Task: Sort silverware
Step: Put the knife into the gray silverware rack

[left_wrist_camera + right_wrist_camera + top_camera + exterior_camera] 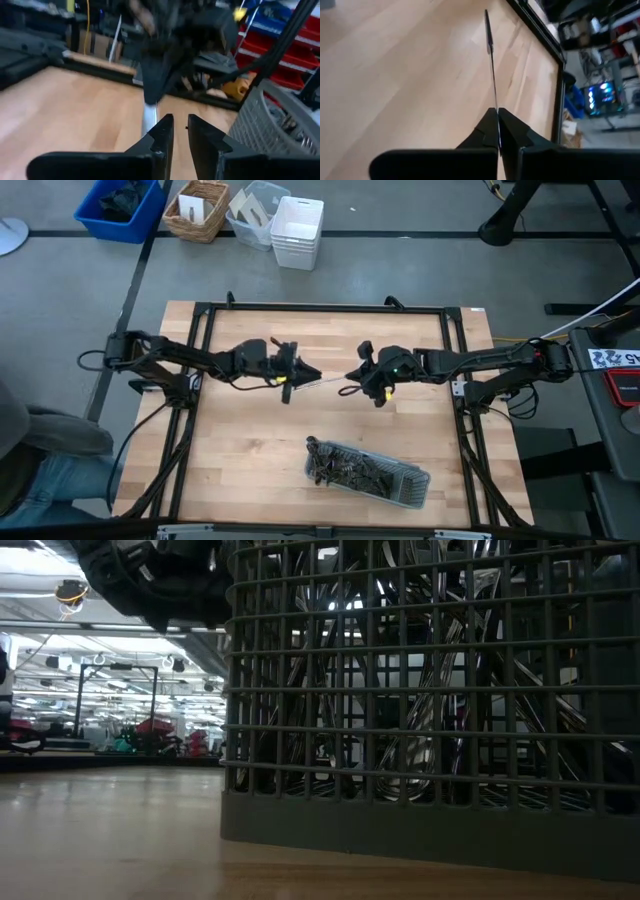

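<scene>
Low view, nearest first: the grey mesh tray [430,740] fills the frame, standing on the worktop [110,840] and packed with silverware [420,690] crossing at all angles; the pieces overlap too much for an exact count, though there are clearly many. From above, that tray [420,490] lies at the near edge of the worktop [250,470], and both arms meet well beyond it, over the bare middle of the boards. One slim piece of silverware [322,384] is stretched between them, probably a knife, though I cannot tell for sure. The right pincer [352,389] is clamped together on one end of it; its own wrist view shows the thin strip [490,75] running straight out from between the shut fingers [487,131]. The left pincer [300,373] is at the other end, its fingers [161,135] standing slightly apart, with the pale strip [149,116] just beyond them; whether they actually bear on it I cannot tell. This looks like a handover or regrip in the air, likely so the piece can be turned before being laid down. Count: two arms, one tray, one piece lifted out, none laid sorted on the boards.
</scene>
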